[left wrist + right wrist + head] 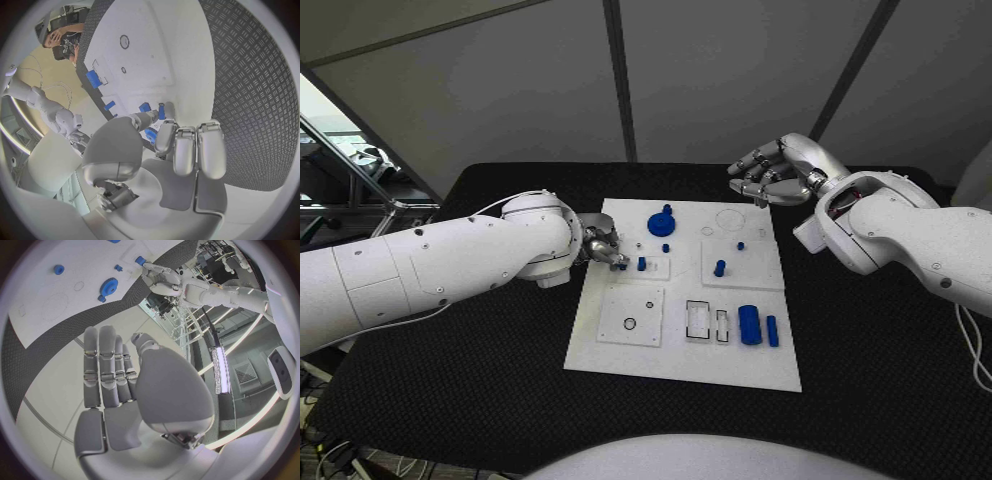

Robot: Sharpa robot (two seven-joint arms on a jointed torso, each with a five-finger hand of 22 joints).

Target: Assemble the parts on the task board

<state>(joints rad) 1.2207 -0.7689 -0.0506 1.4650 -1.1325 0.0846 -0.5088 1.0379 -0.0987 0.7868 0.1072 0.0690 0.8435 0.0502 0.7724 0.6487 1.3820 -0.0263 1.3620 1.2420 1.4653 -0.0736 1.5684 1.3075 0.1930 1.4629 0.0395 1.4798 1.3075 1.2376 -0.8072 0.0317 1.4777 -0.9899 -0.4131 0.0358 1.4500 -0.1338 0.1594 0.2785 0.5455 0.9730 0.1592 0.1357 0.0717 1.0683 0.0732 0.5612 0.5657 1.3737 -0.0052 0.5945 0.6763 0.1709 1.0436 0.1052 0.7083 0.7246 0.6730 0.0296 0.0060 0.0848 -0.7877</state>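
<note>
- My L hand (604,250) sits at board's (625,355) left edge, fingertips pinching a small blue peg (642,264) above it.
- My R hand (783,170) hovers past board's far-right corner over counter (473,400), fingers close together, holding nothing.
- Blue gear (662,221) lies near far edge.

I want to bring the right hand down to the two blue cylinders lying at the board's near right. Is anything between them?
Nothing visible blocks it. The right hand hovers open beyond the task board; only low parts stand between it and the blue cylinders.
</note>
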